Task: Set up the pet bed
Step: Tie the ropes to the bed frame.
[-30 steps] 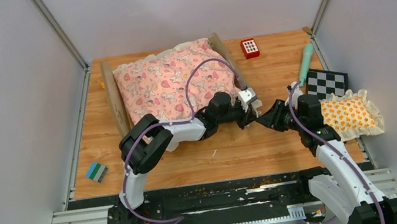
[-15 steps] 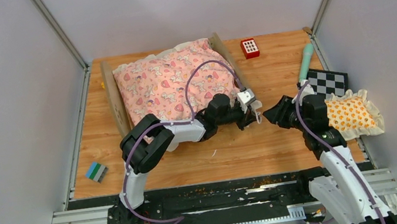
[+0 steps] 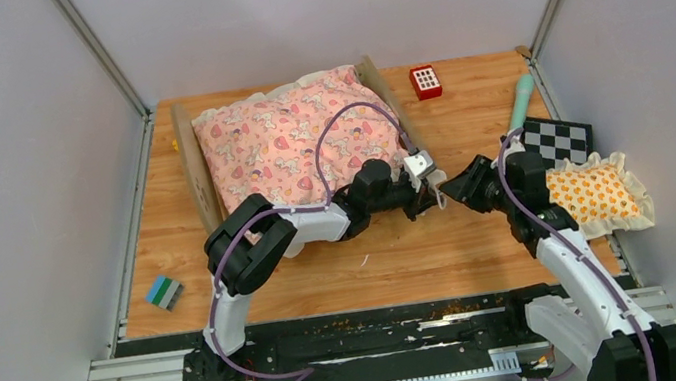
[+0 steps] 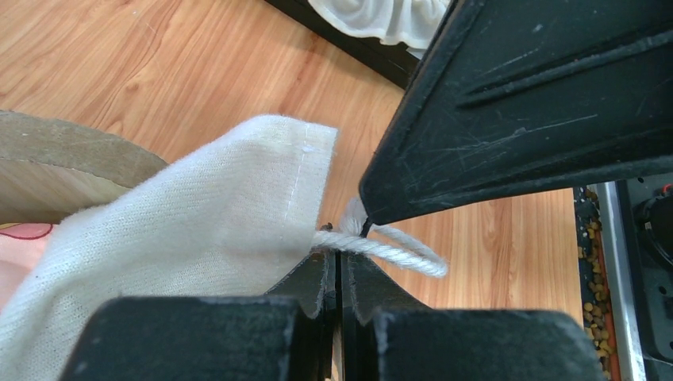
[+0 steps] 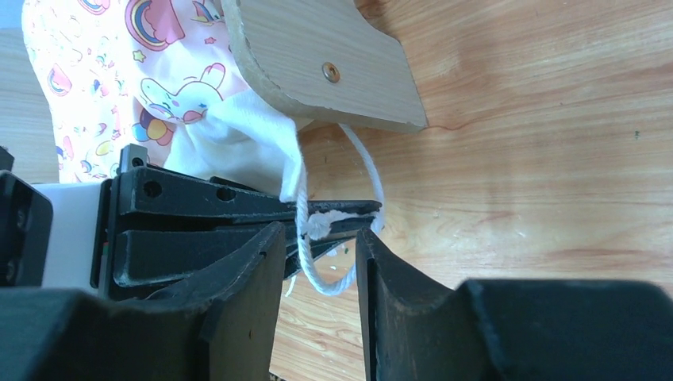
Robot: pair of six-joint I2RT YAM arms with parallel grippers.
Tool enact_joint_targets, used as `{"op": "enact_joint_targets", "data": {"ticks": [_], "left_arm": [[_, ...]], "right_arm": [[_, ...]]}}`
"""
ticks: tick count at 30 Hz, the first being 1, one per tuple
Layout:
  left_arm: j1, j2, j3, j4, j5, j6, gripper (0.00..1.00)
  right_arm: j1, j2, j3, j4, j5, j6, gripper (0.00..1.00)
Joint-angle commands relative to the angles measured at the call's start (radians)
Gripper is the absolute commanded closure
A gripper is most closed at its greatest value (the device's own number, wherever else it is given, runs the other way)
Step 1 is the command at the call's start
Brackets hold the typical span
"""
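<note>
Quilt (image 3: 291,142) is on; left pincer (image 4: 337,260) pinches its corner string (image 4: 381,250), right pincer (image 5: 320,238) spread around it. Tying's left, I guess.

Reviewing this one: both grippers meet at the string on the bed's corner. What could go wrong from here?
1. The right gripper stands open around the thin cord, right beside the left gripper, which is shut on it. Closing may miss the cord or clamp the left gripper too.
2. A pull by either arm could drag the white fabric corner and the quilt off the bed frame, or shift the frame itself.
</note>
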Motion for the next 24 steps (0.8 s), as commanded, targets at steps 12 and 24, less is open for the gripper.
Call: {"op": "enact_joint_targets", "data": {"ticks": [12, 24], "left_arm": [[0.005, -0.007, -0.004, 0.056, 0.013, -0.006, 1.0], [0.005, -0.008, -0.003, 0.059, 0.01, -0.006, 1.0]], "right_arm": [[-0.001, 0.063, -0.008, 0.148, -0.036, 0.062, 0.7], [-0.001, 0.098, -0.022, 0.181, -0.088, 0.072, 0.78]]}}
